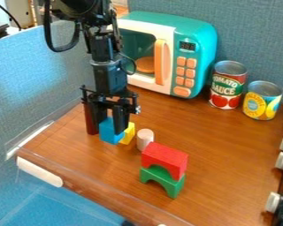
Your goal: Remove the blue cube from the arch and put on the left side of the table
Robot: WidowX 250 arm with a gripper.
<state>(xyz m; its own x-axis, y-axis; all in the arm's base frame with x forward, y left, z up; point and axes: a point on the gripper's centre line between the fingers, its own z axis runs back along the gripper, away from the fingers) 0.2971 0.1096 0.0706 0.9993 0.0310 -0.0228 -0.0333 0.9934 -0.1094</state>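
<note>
The black gripper (112, 122) hangs down over the left part of the table, shut on the blue cube (110, 132), which sits low between its fingers. The right finger covers part of the cube. Whether the cube's underside touches the table, I cannot tell. Farther right and nearer the front, the green arch (162, 178) stands on the table (227, 150) with a red block (165, 159) on top of it.
A yellow block (128, 133) is close on the cube's right, then a pale cylinder (145, 138). A dark red cylinder (90, 120) stands just left of the gripper. Behind are a toy microwave (194, 57) and two cans (227, 86). Stove knobs (273, 201) line the right edge.
</note>
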